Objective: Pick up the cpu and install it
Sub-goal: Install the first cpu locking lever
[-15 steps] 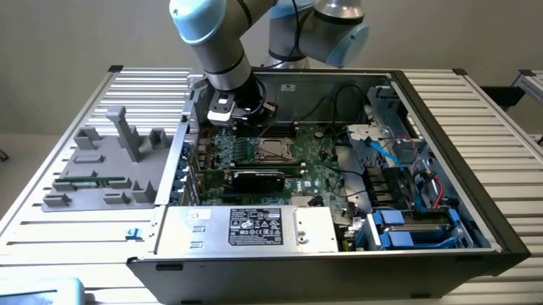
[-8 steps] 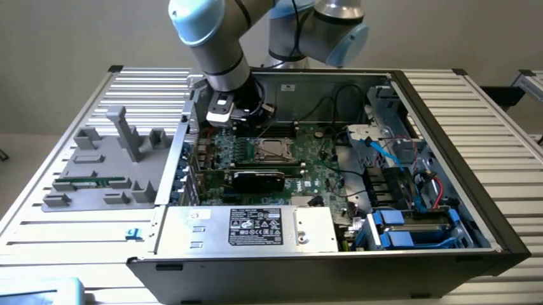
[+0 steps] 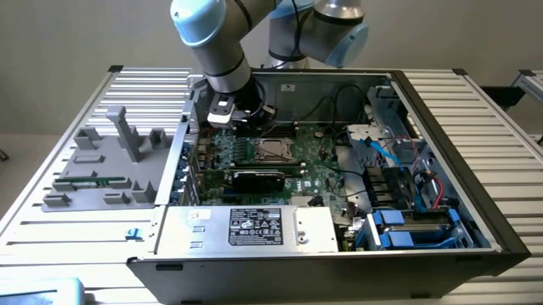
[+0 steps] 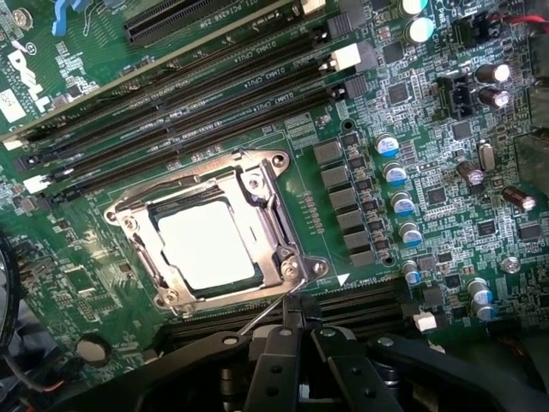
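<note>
Hanging low with its fingers pinched together, the gripper (image 4: 296, 324) has its tips at the end of the thin socket lever (image 4: 262, 316). The cpu (image 4: 208, 247) lies flat in its socket (image 4: 268, 202) just beyond, at about four o'clock from the gripper in the exterior view.

The arm (image 3: 222, 60) points down, gripper (image 4: 300, 319) apparently closed.

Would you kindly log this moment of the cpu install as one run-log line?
cpu: lying in socket | gripper: shut, not holding cpu, just beside socket | computer case: open
</note>
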`<action>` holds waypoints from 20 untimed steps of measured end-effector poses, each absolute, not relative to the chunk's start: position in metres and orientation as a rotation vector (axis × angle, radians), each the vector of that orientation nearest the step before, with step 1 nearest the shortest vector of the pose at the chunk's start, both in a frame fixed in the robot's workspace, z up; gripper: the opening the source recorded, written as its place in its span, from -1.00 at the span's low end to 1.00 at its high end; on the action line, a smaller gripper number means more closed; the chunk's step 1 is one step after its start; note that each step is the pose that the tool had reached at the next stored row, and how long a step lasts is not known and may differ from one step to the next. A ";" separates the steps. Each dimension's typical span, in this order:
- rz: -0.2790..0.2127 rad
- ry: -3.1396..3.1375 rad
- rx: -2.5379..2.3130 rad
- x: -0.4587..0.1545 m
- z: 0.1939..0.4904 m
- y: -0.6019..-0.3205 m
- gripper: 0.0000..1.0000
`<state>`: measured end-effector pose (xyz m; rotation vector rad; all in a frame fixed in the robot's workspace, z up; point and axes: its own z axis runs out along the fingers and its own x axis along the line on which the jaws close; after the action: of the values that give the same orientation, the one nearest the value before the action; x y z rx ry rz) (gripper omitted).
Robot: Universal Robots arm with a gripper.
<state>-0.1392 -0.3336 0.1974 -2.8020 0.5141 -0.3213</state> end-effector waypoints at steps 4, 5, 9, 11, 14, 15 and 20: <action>-0.322 0.515 -2.804 -0.139 0.197 -0.332 -0.79; -0.322 0.515 -2.804 -0.139 0.197 -0.332 -0.79; -0.323 0.519 -2.804 -0.139 0.197 -0.332 -0.79; -0.323 0.520 -2.804 -0.138 0.197 -0.332 -0.79; -0.324 0.523 -2.805 -0.137 0.197 -0.332 -0.79; -0.324 0.523 -2.805 -0.136 0.197 -0.332 -0.79; -0.326 0.527 -2.807 -0.135 0.196 -0.332 -0.79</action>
<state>-0.1351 -0.3318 0.1964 -2.8072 0.5274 -0.3257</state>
